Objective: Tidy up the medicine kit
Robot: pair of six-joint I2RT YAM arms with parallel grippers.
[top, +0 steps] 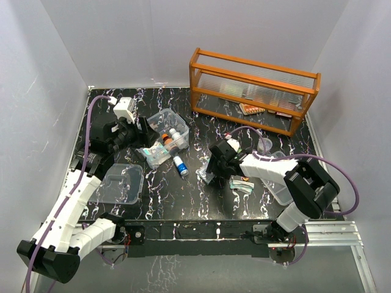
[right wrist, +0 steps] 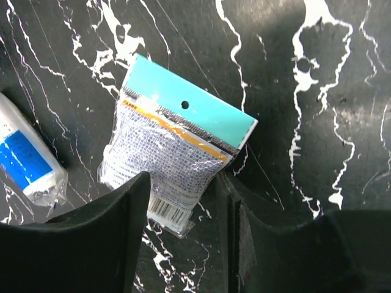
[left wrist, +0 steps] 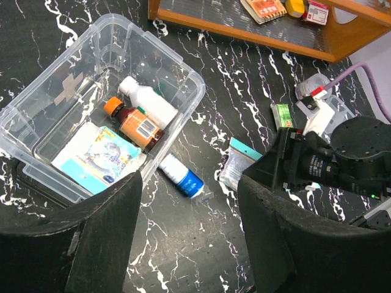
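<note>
The medicine kit [top: 157, 119] is seen lidless at ten o'clock from the middle of the worktop [top: 183, 195], with bottles and a packet inside. The left claw [left wrist: 190, 178] is held released and empty at the kit's nine o'clock. The right claw [right wrist: 183, 183] is released, its fingers set astride a teal-topped sachet [right wrist: 183, 116].

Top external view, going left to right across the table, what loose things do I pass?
Clear lid → medicine kit → teal packet → green-and-white pack. I left out the blue-labelled bottle and the orange rack because they overlap others sideways.
</note>
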